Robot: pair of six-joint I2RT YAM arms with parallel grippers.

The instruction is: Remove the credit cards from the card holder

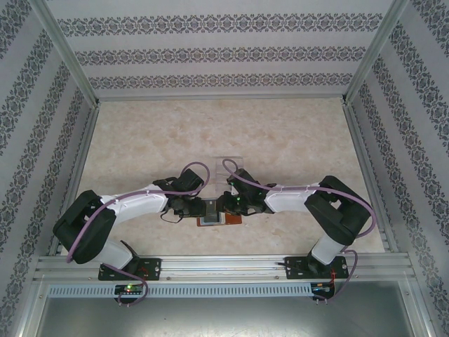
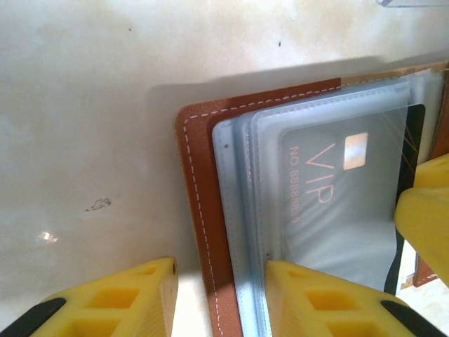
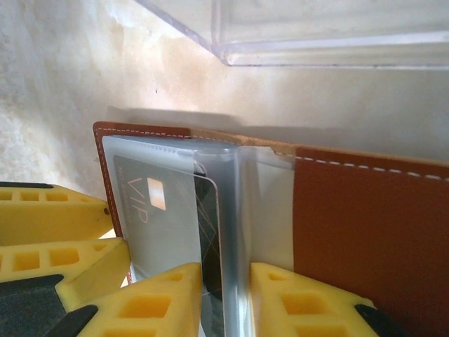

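Note:
The card holder (image 1: 219,220) lies open on the table, brown leather (image 2: 200,175) with clear sleeves. A dark VIP credit card (image 2: 337,189) sits in the top sleeve. Its bare end sticks out of the sleeve. My left gripper (image 2: 221,268) is open and straddles the holder's edge: one finger on the bare table, the other on the sleeves. My right gripper (image 3: 226,272) is open with a narrow gap. The dark card's bare end and the sleeve fold lie in that gap. In the top view both grippers (image 1: 198,209) (image 1: 228,206) meet over the card holder (image 3: 365,232).
A clear plastic tray (image 1: 228,163) stands just beyond the card holder, its wall (image 3: 316,42) close to the far edge. Metal frame rails and patterned walls enclose the table (image 1: 280,133).

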